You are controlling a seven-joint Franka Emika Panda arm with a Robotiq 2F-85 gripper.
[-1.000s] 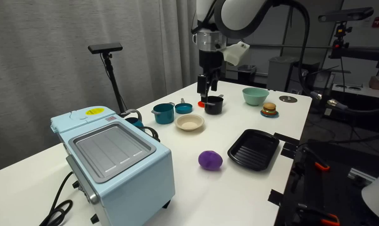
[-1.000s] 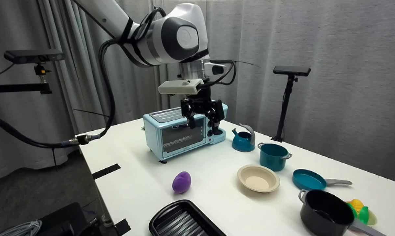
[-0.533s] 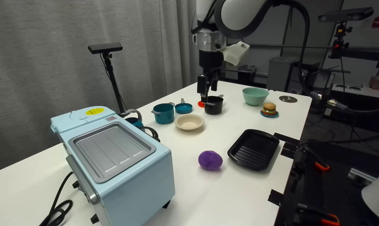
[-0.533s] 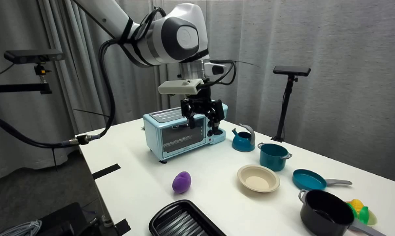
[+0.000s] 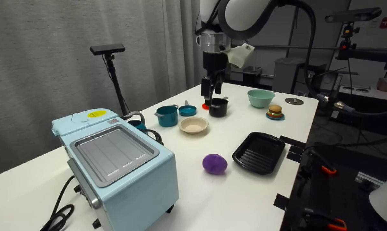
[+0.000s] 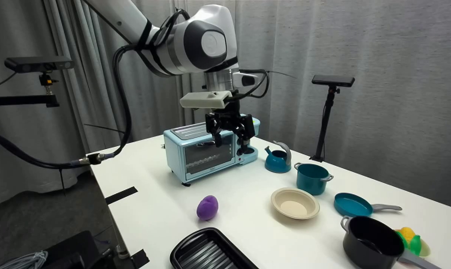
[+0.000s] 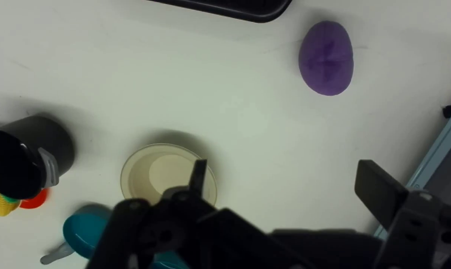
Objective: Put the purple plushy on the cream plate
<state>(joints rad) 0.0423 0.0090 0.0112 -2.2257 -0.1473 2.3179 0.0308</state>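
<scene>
Gripper (image 7: 285, 173) — black, two-jawed — is hovering over the white bench (image 6: 154, 213), and I am seeing its jaws standing wide apart. Above it, the jointed white arm (image 6: 178, 54) is hanging in from the top of both exterior views. The small, rounded, soft purple plushy (image 7: 327, 58) is lying on the bench, well apart from the gripper; my wrist view is showing it toward the upper right. It is resting just beside the black, rectangular, ridged tray (image 5: 258, 154) — with a narrow gap between the two. The small, round, shallow cream-beige plate (image 6: 295, 203) is sitting on the bench too, well apart from the plushy, and the gripper is covering its lower part in my wrist view. Just beside that plate a deep teal pot (image 6: 309, 183) with two grey handles is standing upright, and a shallow teal pan (image 6: 352, 204) with a grey handle is lying near. A deep black pot (image 6: 360, 252) with grey handles is standing near the pan, and yellow-and-green toy food (image 6: 407, 234) is lying beside it; I cannot tell whether they are touching. Across the bench, a boxy pale-blue toaster oven (image 5: 139, 189) is standing with a rounded teal kettle (image 6: 278, 163) near it. In an exterior view I am picking out a round pale-green bowl (image 5: 260, 99), a brown burger-like toy (image 5: 274, 110) resting on a small blue dish (image 5: 280, 117), and a dark flat disc (image 5: 294, 101).
</scene>
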